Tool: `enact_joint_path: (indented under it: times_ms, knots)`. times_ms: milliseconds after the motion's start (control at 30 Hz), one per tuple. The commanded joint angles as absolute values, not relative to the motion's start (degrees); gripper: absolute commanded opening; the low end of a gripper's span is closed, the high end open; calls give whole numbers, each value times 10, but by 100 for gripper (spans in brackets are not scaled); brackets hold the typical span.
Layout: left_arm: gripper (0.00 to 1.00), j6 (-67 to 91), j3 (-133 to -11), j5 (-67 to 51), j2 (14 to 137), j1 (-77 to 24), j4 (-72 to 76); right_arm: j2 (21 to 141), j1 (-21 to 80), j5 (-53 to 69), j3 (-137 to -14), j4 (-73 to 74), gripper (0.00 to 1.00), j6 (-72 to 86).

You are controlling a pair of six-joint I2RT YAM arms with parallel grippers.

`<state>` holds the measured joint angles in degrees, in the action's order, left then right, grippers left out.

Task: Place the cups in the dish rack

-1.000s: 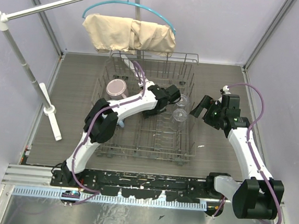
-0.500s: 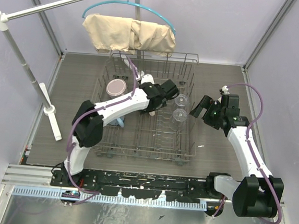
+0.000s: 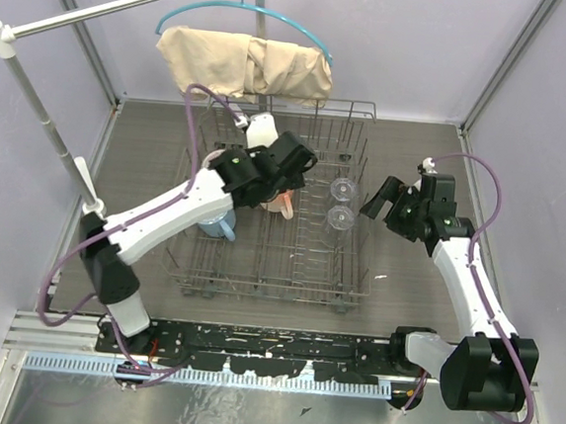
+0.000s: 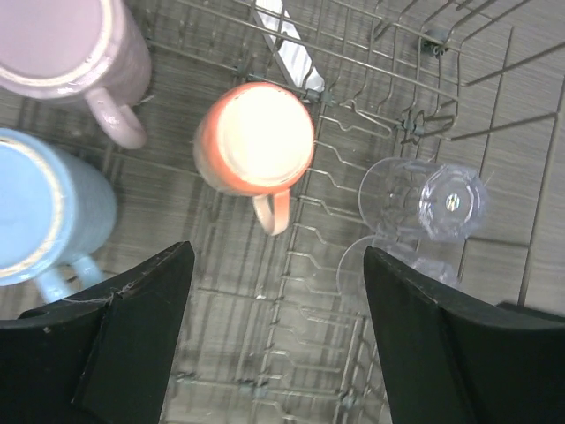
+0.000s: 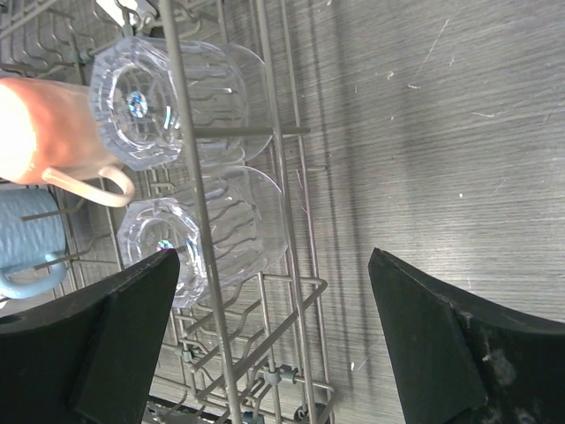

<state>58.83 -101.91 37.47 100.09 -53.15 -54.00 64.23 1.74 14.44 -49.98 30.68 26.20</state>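
In the dish rack, the light blue mug is sitting nearest, on the left. On the right, the two glass tumblers are resting among the tines, with the right gripper hovering wide and empty just outside the rack's right wall. In the middle, the peach mug is now standing free. The left gripper, wide and empty, is pulling up and away from it toward the far left. The mauve mug is sitting farthest. All five cups appear loaded.
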Motion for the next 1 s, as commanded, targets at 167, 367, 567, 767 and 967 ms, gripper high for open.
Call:
enact_joint_path:
  times_ms: [167, 367, 567, 767, 967]
  knots:
    - [87, 458, -868, 409, 780, -517, -500, 624, 15, 140, -561, 330, 94, 255]
    - [92, 382, -793, 356, 649, -433, -476, 627, 15, 140, -574, 356, 94, 246]
    - [99, 270, -707, 232, 557, -287, -390, 632, 22, 154, -595, 369, 93, 251]
    - [98, 199, -677, 215, 545, -203, -356, 634, 36, 163, -612, 374, 94, 253]
    - [98, 185, -673, 71, 594, -62, -355, 622, 50, 172, -603, 369, 100, 245]
